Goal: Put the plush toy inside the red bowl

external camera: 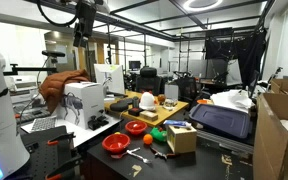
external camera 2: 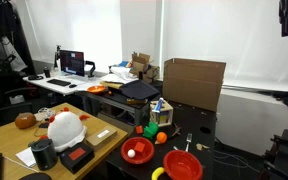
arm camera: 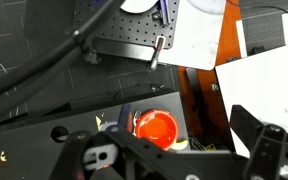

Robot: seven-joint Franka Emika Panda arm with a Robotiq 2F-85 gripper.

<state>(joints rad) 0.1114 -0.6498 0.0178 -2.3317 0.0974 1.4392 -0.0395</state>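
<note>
Hanging high above the table [external camera: 94, 150], the gripper [external camera: 81, 40] is seen well clear of everything. In the wrist view its fingers [arm camera: 269, 150] are spread wide and nothing is held between them. The red bowl [external camera: 115, 143] is placed near the near edge of the table, and it is also seen from above in the wrist view [arm camera: 155, 127]. A smaller red bowl [external camera: 136, 127] is set just behind it. The white plush toy [external camera: 147, 100] is found farther back on a wooden board [external camera: 174, 110], well apart from the red bowl. A small cardboard box [external camera: 181, 137] is seen to the right.
</note>
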